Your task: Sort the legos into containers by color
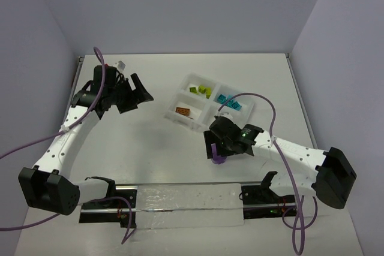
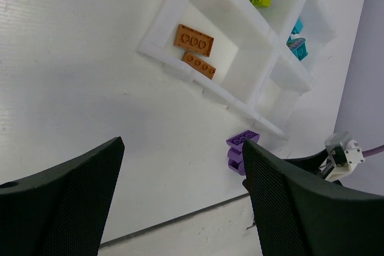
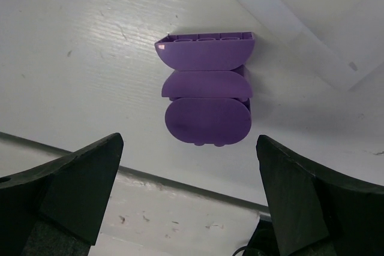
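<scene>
The white tray (image 1: 193, 121) stands at mid-table. It holds lime green legos (image 1: 201, 91), teal legos (image 1: 228, 102) and two orange legos (image 1: 183, 111), each colour in its own compartment. A purple clump of legos (image 1: 219, 160) lies on the table in front of the tray. My right gripper (image 1: 216, 146) is open just above the clump; in the right wrist view the clump (image 3: 207, 97) lies a little beyond the open gripper (image 3: 189, 148). My left gripper (image 1: 138, 96) is open and empty, left of the tray. The left wrist view shows the gripper (image 2: 183, 145), tray (image 2: 201, 82), orange legos (image 2: 194, 41) and purple clump (image 2: 237, 147).
A long clear strip (image 1: 186, 199) with black brackets runs along the near table edge, just in front of the purple clump. Purple cables (image 1: 270, 109) loop over both arms. The tray's fourth compartment (image 2: 282, 95) looks empty.
</scene>
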You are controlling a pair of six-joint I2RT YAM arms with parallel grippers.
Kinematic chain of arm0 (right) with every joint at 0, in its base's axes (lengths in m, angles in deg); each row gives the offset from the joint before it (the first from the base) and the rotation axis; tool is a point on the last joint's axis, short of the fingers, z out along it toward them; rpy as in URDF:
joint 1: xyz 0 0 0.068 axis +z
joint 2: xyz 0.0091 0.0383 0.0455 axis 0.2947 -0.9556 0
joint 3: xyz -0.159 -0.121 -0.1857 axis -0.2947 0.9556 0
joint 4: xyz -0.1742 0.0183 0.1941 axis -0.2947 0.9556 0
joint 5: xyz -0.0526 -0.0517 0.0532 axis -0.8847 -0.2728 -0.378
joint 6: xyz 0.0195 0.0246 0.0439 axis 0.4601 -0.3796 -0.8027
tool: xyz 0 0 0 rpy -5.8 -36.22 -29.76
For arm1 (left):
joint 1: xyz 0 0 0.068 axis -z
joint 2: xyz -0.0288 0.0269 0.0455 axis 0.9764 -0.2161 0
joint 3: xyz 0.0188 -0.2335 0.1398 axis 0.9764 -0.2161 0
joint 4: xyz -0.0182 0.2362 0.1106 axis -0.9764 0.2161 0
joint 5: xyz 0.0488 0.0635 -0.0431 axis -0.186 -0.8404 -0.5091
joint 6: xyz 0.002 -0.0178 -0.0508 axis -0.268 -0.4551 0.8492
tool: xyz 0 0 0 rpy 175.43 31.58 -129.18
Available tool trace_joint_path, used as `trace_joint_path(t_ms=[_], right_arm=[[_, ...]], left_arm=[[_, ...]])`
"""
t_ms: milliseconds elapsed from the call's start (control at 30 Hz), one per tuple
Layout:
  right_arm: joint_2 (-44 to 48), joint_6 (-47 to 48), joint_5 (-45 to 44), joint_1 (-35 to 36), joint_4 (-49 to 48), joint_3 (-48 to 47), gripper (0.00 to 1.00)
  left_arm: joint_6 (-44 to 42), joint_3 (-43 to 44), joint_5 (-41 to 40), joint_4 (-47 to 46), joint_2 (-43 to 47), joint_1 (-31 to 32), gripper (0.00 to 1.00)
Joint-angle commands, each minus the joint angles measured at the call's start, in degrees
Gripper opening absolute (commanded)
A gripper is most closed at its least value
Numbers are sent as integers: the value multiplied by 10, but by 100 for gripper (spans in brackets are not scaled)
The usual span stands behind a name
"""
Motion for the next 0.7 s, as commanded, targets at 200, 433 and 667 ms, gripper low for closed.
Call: trace_joint_path(t_ms=[200,433,667], right_arm=[[-28,39,-1,-1,-14,17,100],[-57,53,-8,0,-45,25,99],[-91,56,-21,1,-63,12,93]], left_arm=[[8,-9,7,-17,31,0,87],[13,-15,12,-21,32,0,87],[19,-17,19,-29,25,0,87]])
